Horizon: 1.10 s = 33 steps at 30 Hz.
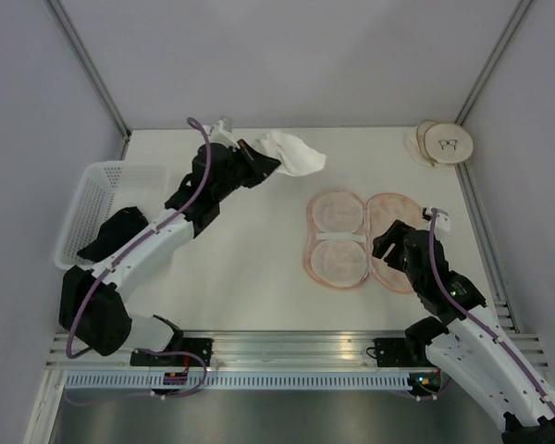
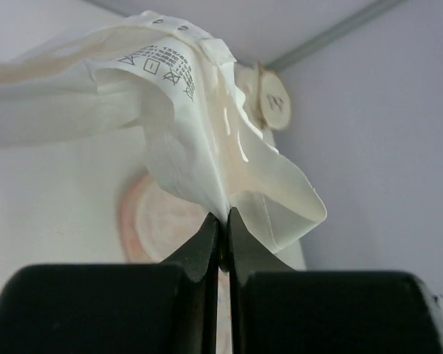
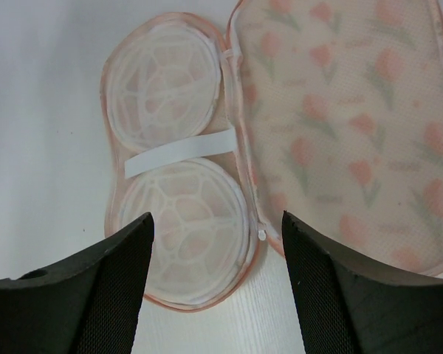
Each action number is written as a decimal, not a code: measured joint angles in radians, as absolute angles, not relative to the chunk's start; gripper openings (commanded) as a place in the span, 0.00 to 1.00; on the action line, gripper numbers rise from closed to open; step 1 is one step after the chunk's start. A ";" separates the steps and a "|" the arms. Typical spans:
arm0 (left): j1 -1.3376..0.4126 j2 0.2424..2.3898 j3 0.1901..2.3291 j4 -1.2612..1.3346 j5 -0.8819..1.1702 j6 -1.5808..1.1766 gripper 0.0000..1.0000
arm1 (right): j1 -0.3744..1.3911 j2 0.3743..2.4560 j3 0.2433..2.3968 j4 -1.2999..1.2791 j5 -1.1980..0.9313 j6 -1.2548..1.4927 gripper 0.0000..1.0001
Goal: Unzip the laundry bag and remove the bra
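**Desk:** Any writing you can read?

**Operator:** One item. A care label [image 2: 159, 66] is sewn to the small soft white fabric bra [image 1: 291, 153], printed with a row of wash symbols and lines of text too fine for me to read. The round beige disc [image 1: 447, 143] at the worktop's far right corner has a dark line mark on it, which I can't make out as letters.

**Desk:** And the room?

**Operator:** I see a white worktop [image 1: 250, 268], plain grey-lilac walls [image 1: 305, 55], slanting metal frame posts [image 1: 88, 60] and a ribbed aluminium rail [image 1: 287, 350] along the near edge. A white plastic lattice basket [image 1: 97, 185] sits at the left edge with a black cloth [image 1: 116, 231] in it.

**Desk:** Where is the bag?

**Operator:** The peach-pink tulip-print laundry bag [image 1: 338, 236] lies unzipped and spread flat, right of centre. One half shows white lattice dome cups [image 3: 166, 96] with a white strap [image 3: 181, 153] across them.

**Desk:** Arms?

**Operator:** My left arm reaches out towards the far edge, left of centre. The left gripper [image 2: 223, 225] is pinched tight on a fold of the bra, well apart from the bag. My right arm is bent over the bag's near right side, and the right gripper [image 3: 215, 221] is spread wide above it, holding nothing.
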<state>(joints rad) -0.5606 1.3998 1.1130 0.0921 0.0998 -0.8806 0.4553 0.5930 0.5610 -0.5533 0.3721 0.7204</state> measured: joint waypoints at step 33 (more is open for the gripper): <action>0.233 1.367 0.890 -0.242 -0.344 -0.719 0.02 | 0.455 0.744 0.537 -0.427 0.147 0.634 0.72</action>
